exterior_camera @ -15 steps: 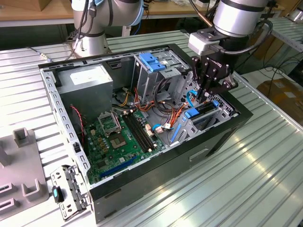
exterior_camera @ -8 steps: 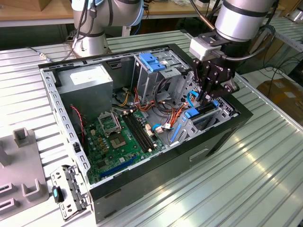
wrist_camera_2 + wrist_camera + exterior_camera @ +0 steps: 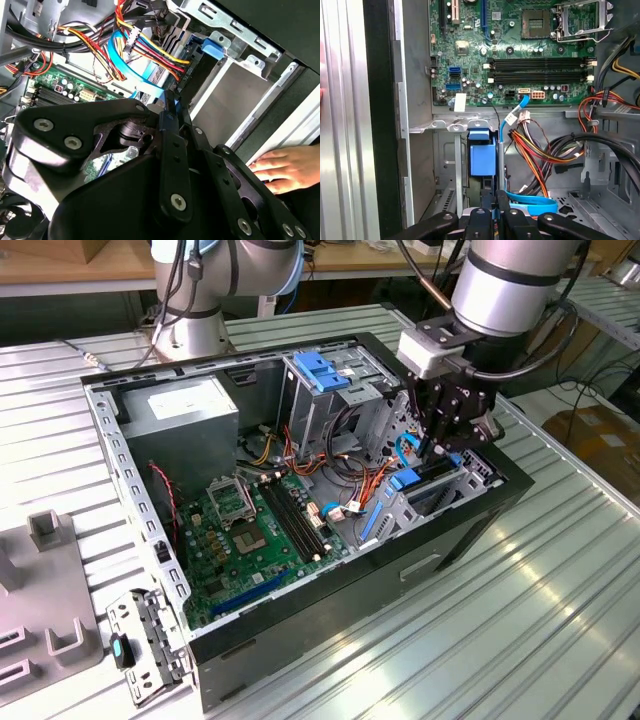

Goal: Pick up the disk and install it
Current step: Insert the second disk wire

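Here the gripper (image 3: 440,445) is lowered into the open computer case (image 3: 150,540), at the lower drive bay on the exterior view's right. Its fingers (image 3: 495,212) are pinched together on the upper edge of the disk (image 3: 235,100), which stands on edge in that bay: a bare silver face beside a metal bracket in the second wrist view, and a blue side rail (image 3: 482,155) just beyond the fingertips in the first wrist view. A flat blue data cable (image 3: 530,202) curves right beside the fingers. The green motherboard (image 3: 520,45) lies further in. A person's hand (image 3: 290,167) rests on the table beside the case.
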Action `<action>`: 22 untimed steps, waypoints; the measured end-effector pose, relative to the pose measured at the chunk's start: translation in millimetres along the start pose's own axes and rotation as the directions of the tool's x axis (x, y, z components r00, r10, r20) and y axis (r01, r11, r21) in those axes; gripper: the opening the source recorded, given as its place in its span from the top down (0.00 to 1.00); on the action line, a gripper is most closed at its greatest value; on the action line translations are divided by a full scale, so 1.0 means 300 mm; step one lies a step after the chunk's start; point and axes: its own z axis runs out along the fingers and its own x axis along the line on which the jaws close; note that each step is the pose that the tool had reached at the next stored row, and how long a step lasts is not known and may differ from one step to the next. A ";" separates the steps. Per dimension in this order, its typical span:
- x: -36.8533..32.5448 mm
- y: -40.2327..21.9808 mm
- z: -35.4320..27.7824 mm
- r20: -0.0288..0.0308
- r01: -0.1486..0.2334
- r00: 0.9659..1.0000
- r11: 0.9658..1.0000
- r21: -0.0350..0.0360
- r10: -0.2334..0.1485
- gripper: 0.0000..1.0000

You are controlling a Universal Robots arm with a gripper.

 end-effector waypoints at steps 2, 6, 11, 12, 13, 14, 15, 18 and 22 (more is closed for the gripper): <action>0.003 0.000 0.004 0.010 -0.001 1.000 1.000 0.002 0.001 0.84; 0.006 0.000 0.004 0.019 -0.002 1.000 1.000 0.003 0.002 0.84; 0.015 0.000 0.004 0.036 -0.004 0.999 1.000 0.003 0.003 0.84; 0.019 0.000 0.004 0.042 -0.004 0.999 1.000 0.003 0.004 0.84; 0.022 0.000 0.005 0.046 -0.004 0.999 1.000 0.003 0.004 0.84; 0.027 0.000 0.005 0.054 -0.005 0.999 1.000 0.002 0.005 0.84; 0.031 0.000 0.005 0.058 -0.006 0.998 1.000 0.002 0.006 0.84; 0.044 -0.002 0.006 0.071 -0.007 0.997 1.000 0.002 0.007 0.84; 0.057 -0.003 0.007 0.091 -0.010 0.996 1.000 0.001 0.010 0.84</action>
